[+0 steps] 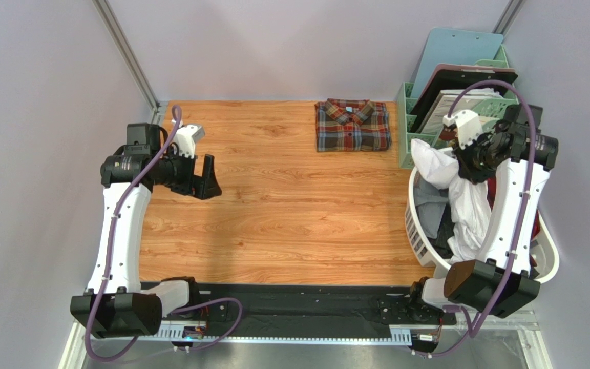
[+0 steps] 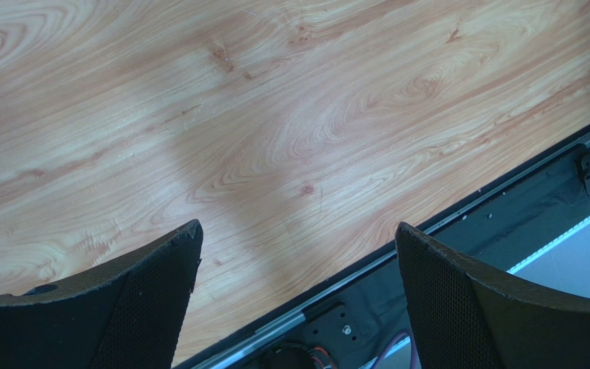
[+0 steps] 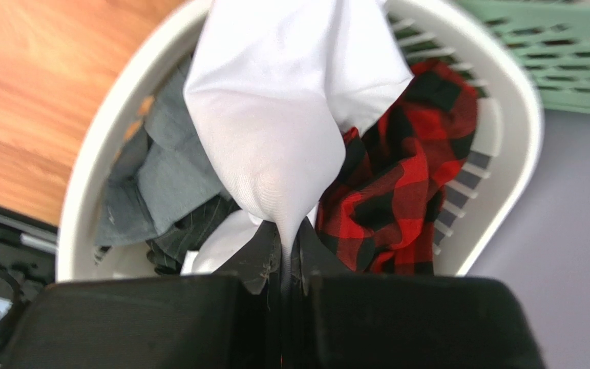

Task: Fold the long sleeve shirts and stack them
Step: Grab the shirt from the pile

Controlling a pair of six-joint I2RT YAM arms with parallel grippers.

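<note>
A fine red, brown and green plaid shirt (image 1: 353,124) lies folded at the back of the wooden table, teal inner collar showing. A plain white shirt (image 1: 467,204) hangs out of the white laundry basket (image 1: 548,254) at the right. My right gripper (image 1: 460,157) is shut on a bunch of the white shirt (image 3: 283,115) and holds it above the basket (image 3: 506,146). My left gripper (image 1: 207,181) is open and empty, hovering over bare wood at the table's left side; its fingers (image 2: 144,292) frame the table's near edge.
The basket also holds a grey garment (image 3: 159,184), a dark pinstriped one (image 3: 190,231) and a bold red-and-black checked one (image 3: 406,184). A green file rack (image 1: 460,92) with boards stands behind the basket. A black rail (image 2: 506,200) runs along the table's near edge.
</note>
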